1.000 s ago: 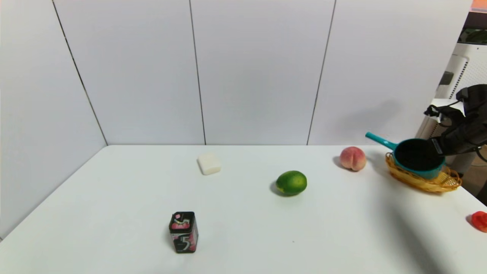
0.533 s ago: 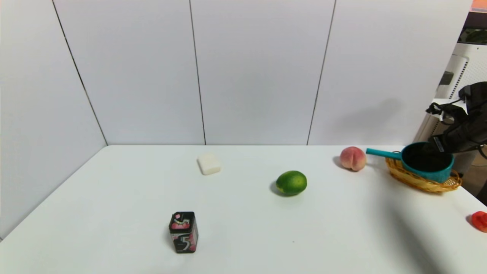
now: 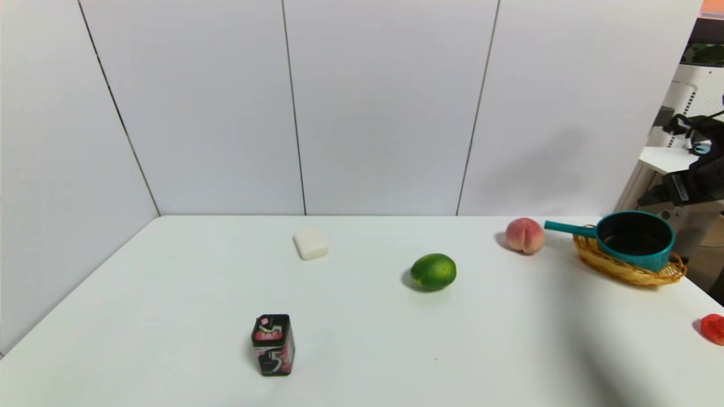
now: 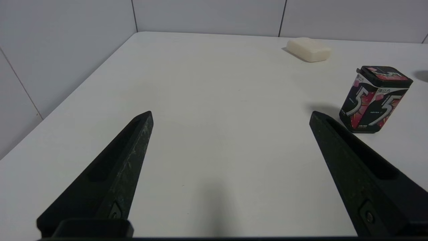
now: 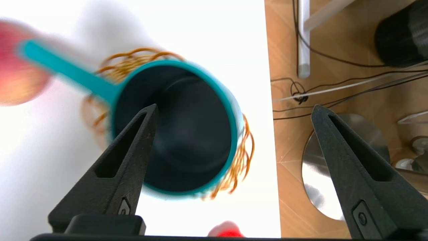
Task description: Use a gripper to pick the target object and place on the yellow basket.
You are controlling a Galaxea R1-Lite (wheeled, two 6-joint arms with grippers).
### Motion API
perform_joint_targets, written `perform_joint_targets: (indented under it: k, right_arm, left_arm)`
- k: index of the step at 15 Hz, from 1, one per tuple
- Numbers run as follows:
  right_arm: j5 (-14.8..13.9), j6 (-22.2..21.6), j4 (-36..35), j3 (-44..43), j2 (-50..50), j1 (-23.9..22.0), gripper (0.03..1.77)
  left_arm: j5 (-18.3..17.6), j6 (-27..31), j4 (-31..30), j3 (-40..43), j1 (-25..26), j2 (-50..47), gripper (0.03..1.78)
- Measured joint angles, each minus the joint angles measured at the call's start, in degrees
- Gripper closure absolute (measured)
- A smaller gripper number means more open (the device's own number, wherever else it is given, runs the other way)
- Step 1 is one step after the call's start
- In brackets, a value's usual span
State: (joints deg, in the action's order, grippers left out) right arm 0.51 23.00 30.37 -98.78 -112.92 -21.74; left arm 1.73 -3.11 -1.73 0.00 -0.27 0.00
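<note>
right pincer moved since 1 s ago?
Yes. The right pincer has lifted up and rightward off the saucepan, which sits in the yellow basket.

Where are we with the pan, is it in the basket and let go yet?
Done: the pan sits upright in the basket, its handle pointing toward the peach. In hand: nothing; the right gripper is open above the pan, clear of it, and touches nothing. The left gripper is open and empty over bare table near the gum tin. Left: only pulling the right arm away.
</note>
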Motion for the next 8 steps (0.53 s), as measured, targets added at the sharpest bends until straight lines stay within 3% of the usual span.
perform_joint_targets:
  k: [3,8]
  right_arm:
    - [0.3,-4.3,-0.4,10.7,12.6,1.3,0.17]
    - [0.0,-17.5,-3.1,37.8,41.1,6.3,0.13]
  left_arm:
    - [0.0,0.0,0.0,0.0,0.0,0.0,0.12]
    - [0.0,0.0,0.0,0.0,0.0,0.0,0.12]
